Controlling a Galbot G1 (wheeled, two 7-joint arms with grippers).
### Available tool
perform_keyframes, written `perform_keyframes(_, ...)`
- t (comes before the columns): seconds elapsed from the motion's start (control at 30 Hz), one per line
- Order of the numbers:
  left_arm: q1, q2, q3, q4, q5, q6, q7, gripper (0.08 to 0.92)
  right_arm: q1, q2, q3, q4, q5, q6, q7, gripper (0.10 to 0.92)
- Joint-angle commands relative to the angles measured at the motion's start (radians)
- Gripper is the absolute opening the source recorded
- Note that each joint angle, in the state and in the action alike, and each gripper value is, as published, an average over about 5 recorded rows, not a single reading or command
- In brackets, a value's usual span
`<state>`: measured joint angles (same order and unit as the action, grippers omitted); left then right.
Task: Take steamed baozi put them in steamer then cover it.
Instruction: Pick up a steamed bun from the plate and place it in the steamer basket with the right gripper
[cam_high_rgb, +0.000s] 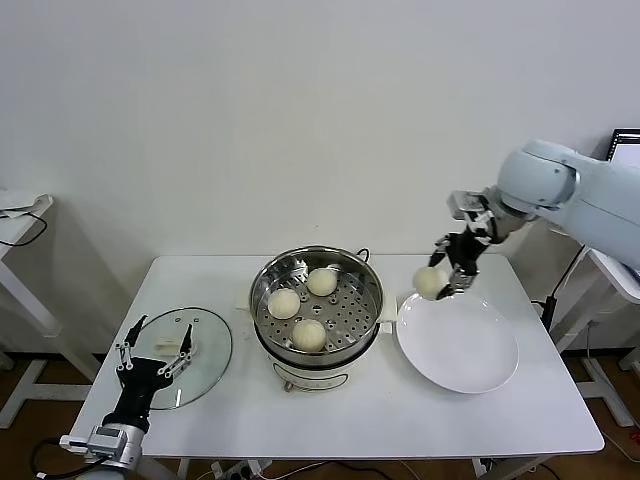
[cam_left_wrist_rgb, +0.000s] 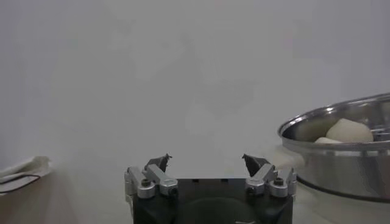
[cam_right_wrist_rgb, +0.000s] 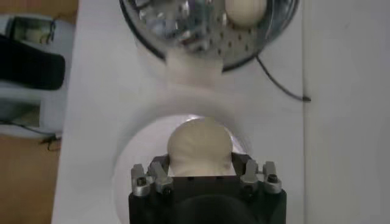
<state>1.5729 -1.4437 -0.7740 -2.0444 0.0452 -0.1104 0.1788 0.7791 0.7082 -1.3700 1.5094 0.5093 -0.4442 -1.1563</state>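
The steel steamer (cam_high_rgb: 368, 275) stands mid-table on its cream base, with three baozi on its perforated tray (cam_high_rgb: 321, 281) (cam_high_rgb: 284, 303) (cam_high_rgb: 309, 335). My right gripper (cam_high_rgb: 440, 281) is shut on the fourth baozi (cam_high_rgb: 431, 282) and holds it in the air above the far left rim of the white plate (cam_high_rgb: 470, 360), right of the steamer. The right wrist view shows that bun (cam_right_wrist_rgb: 200, 143) between the fingers, with the steamer (cam_right_wrist_rgb: 268, 36) beyond. My left gripper (cam_high_rgb: 155, 352) is open and empty over the glass lid (cam_high_rgb: 205, 350); it also shows in the left wrist view (cam_left_wrist_rgb: 207, 164).
The glass lid lies flat on the table left of the steamer. A black cable (cam_high_rgb: 364, 254) runs behind the steamer. The steamer's rim and two buns show in the left wrist view (cam_left_wrist_rgb: 341, 131). A side table (cam_high_rgb: 25, 225) stands at far left.
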Motion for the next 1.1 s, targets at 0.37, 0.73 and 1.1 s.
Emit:
perform_keyframes(0.37, -0.018, 0.005, -0.033, 0.026, -0.012, 0.004, 0.007, 0.823, -0.039, 0.431, -0.054, -0.162, 0.150, -0.104, 0.071, 0.670)
perform_keyframes(0.73, -0.025, 0.013, -0.045, 0.037, -0.020, 0.007, 0.011, 0.823, -0.140, 0.452, -0.043, -0.253, 0.044, -0.089, 0.042, 0.670)
perform_keyframes(1.1, -0.029, 0.012, -0.057, 0.041, -0.021, 0.006, 0.011, 0.823, -0.200, 0.479, -0.027, -0.303, -0.017, -0.083, 0.022, 0.670)
